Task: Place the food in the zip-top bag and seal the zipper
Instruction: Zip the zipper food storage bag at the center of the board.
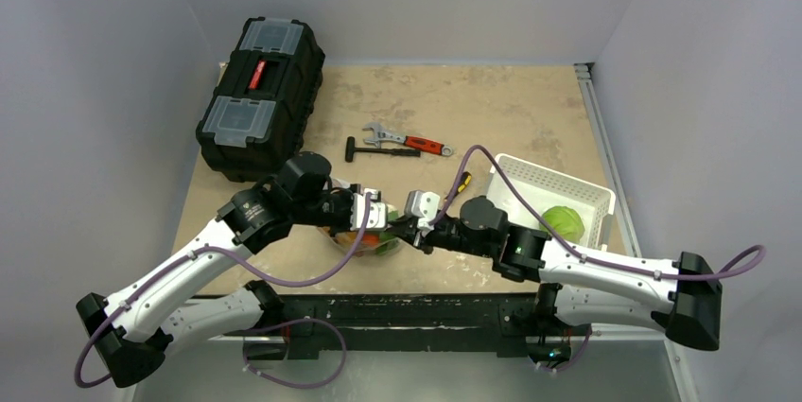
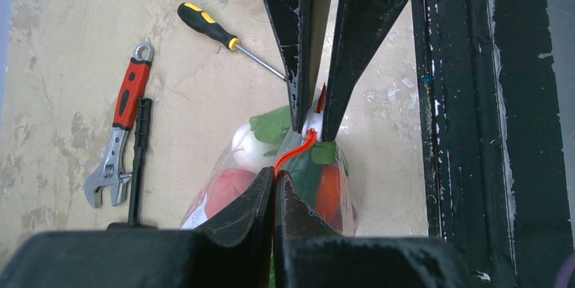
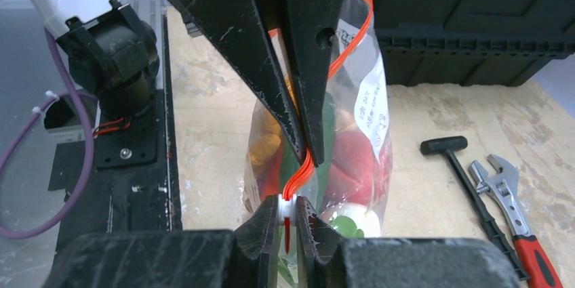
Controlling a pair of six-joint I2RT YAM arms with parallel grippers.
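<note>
Zip-top bag (image 3: 369, 98): how many, and where?
— 1, clear and crinkly. It sits at the lower centre of the top view, held upright between the 2 arms, near the front edge of the table (image 1: 454, 99).

And the food (image 3: 352, 159)?
— Inside the bag there are red, orange, green and white pieces. They are pressed together, so I cannot count them. 1 more green leafy piece (image 1: 565, 222) lies in the 1 white basket (image 1: 549, 180), right of centre.

The jaws?
— The left gripper (image 2: 274, 178) is clamped tight on the orange-red zipper (image 2: 295, 151), at the bottom centre of its own view. The right gripper (image 3: 288, 208) is pinched on the white slider (image 2: 312, 122), just beside the left fingers. The strip runs in a short curve between the 2 grips. Whether the mouth is sealed I cannot tell.

Anything else on the table?
— 1 black toolbox (image 1: 260, 99) at upper left. 1 red-handled wrench (image 1: 407, 142) and 1 black T-shaped tool (image 2: 139, 159) lie side by side above the centre. 1 yellow-and-black screwdriver (image 2: 210, 28) lies between the wrench and the basket.
</note>
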